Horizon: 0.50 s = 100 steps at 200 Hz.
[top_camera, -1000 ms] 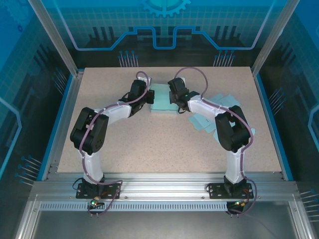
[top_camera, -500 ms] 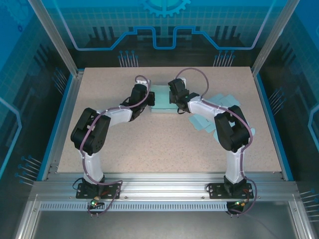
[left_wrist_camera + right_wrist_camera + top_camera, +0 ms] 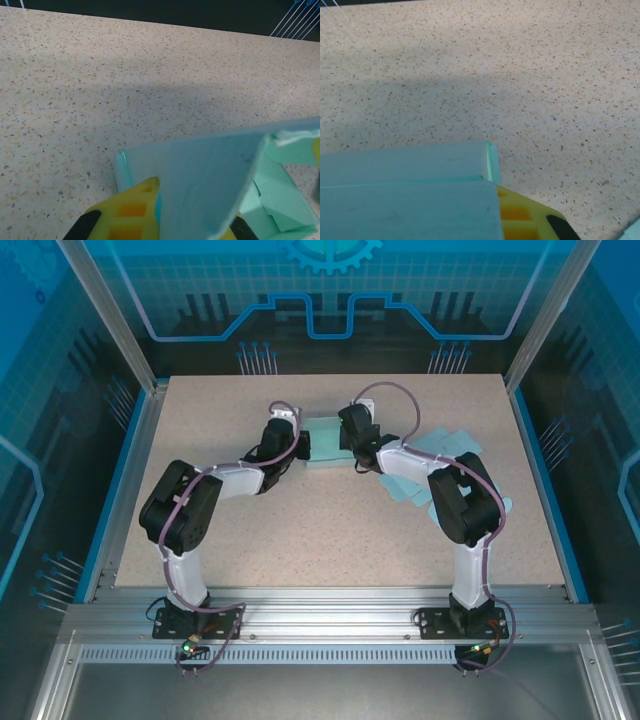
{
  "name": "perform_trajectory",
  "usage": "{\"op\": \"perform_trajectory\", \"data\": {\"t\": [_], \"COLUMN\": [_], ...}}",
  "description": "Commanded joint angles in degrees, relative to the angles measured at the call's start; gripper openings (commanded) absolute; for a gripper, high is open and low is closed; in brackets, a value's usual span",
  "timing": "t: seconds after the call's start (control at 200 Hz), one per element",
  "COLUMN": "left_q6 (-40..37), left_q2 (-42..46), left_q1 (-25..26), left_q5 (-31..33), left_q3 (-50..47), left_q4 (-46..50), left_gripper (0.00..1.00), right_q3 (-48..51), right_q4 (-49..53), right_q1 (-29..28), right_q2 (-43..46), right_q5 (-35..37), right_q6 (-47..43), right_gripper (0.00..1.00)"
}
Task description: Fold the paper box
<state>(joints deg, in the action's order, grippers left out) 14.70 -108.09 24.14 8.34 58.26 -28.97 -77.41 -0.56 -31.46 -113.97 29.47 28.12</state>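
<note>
Overhead, two white arms meet at the upper centre of the speckled table (image 3: 300, 530), both clamped on the pale teal paper box (image 3: 325, 433). The left gripper (image 3: 300, 445) holds the box at its left side and the right gripper (image 3: 352, 443) holds it at its right side, so the box sits between the two wrists. Just right of the box, partly under the right arm, lies a loose spread of flat teal sheets (image 3: 445, 452).

From the left wrist, a tilted panel of the box crosses the lower right of the frame. A yellow finger (image 3: 127, 212) presses against its lower left edge and a sliver of the other shows past the panel at the bottom, the jaws together on the paper. Brighter mint flaps (image 3: 272, 197) fold inward at the right edge.

From the right wrist, the box fills the lower left, and a yellow fingertip (image 3: 520, 220) shows under its corner, jaws closed on the wall.
</note>
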Motion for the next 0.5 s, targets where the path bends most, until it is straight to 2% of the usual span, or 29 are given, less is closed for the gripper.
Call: {"op": "perform_trajectory", "data": {"t": [0.0, 0.11, 0.285, 0.495], "left_q6": [0.96, 1.26, 1.99, 2.97], "left_q2": [0.41, 0.65, 0.69, 1.4], "left_q1": [3.05, 3.15, 3.45, 3.74], "left_q5": [-6.3, -6.04, -6.17, -6.15], "left_q3": [-4.0, -6.48, -7.92, -11.15], "left_q4": [1.29, -1.78, -3.26, -5.79], "left_gripper": [0.0, 0.0, 0.0, 0.0], "right_q3": [4.7, 7.31, 7.4, 12.5], "right_q4": [-0.98, -3.03, -0.06, -3.71], "right_q1": [-3.27, -3.18, -3.14, -3.53], "right_q2": [-0.7, 0.41, 0.22, 0.96], "right_q5": [-5.63, -5.33, -4.45, -3.68], "right_q6": [-0.08, -0.55, -0.35, 1.07], "right_gripper": [0.0, 0.0, 0.0, 0.0]}}
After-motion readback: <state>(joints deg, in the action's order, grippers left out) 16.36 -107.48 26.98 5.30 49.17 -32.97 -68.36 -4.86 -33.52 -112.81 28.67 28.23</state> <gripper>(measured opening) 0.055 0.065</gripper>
